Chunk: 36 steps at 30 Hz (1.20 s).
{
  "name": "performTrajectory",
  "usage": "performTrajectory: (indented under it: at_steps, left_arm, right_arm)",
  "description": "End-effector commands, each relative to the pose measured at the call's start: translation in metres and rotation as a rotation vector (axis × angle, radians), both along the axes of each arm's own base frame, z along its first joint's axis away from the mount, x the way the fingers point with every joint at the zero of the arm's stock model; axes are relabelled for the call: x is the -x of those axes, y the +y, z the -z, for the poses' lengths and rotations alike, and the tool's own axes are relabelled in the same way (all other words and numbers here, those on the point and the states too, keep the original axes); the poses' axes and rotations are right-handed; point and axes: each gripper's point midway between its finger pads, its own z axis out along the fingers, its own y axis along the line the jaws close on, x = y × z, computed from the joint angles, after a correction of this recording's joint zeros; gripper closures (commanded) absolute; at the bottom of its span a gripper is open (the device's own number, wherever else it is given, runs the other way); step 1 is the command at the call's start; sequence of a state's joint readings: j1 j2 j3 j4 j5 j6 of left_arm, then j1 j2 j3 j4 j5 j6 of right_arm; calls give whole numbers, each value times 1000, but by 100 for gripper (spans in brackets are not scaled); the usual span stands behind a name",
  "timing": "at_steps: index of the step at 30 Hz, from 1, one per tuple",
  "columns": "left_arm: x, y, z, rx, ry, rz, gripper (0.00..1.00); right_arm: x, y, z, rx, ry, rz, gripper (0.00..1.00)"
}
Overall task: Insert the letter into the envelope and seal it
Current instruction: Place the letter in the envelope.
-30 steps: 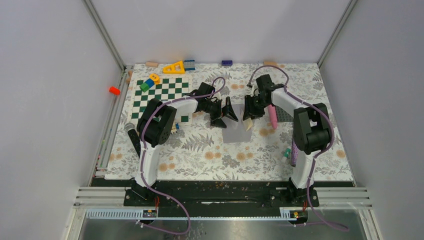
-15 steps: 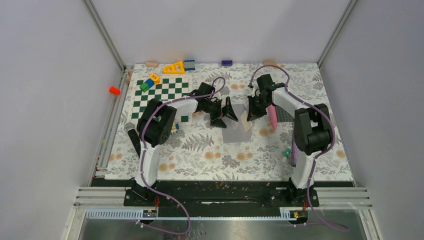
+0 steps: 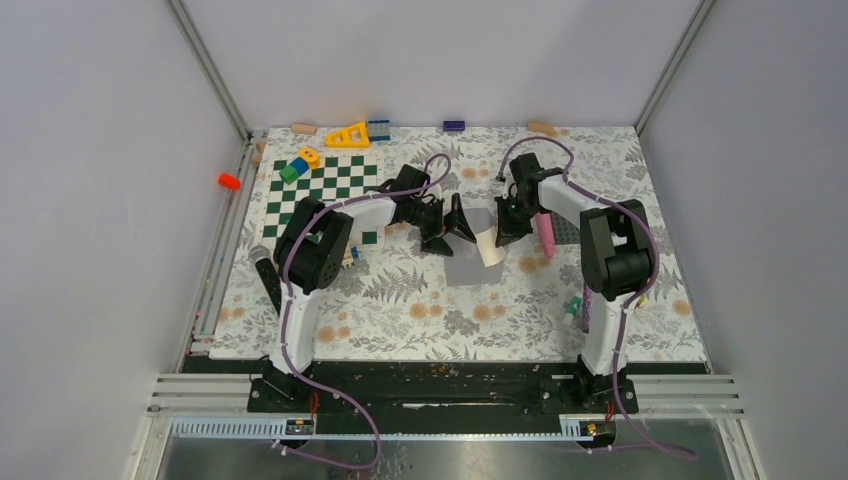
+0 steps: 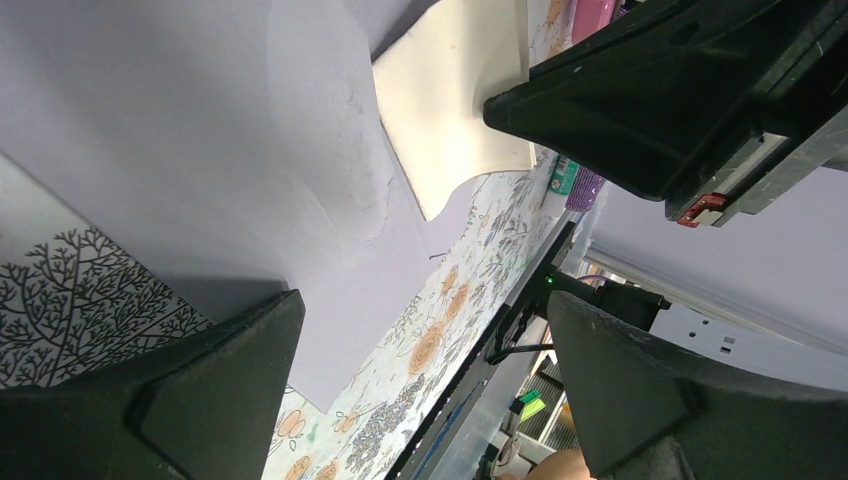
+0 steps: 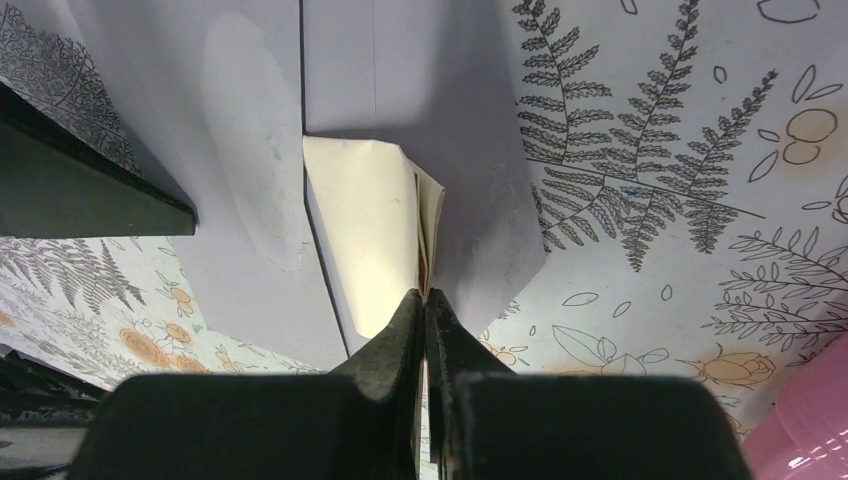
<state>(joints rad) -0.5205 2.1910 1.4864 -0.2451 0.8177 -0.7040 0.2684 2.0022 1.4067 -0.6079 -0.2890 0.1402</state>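
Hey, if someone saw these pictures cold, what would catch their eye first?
Mid-table, the right gripper is shut on a cream letter that curls over the pale lavender envelope, with the left gripper open beside it. After that, the green-and-white checkerboard at the far left, coloured blocks on its far corner.

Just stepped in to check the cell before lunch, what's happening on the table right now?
The right claw is shut on the cream letter, pinching its near edge with the far end at the mouth of the lavender envelope, which lies on the floral table. The left claw hangs open over the envelope, holding nothing. The letter is not fully in; nothing is sealed yet.
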Motion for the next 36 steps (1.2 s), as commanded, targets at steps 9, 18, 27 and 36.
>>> performTrajectory:
  at_steps: [9, 18, 27, 36]
  left_arm:
    - [2, -1, 23, -46, -4, 13, 1]
    - [3, -2, 23, -43, -1, 16, 1]
    - [1, -3, 21, -40, -4, 15, 1]
    - [2, -4, 21, -39, -3, 15, 1]
  right_arm:
    - [-15, 6, -4, -19, -32, 38, 100]
    - [-19, 14, 1, -31, -51, 86, 100]
    - [-10, 34, 8, -62, -20, 37, 100]
    - [-6, 40, 11, -70, -4, 28, 100]
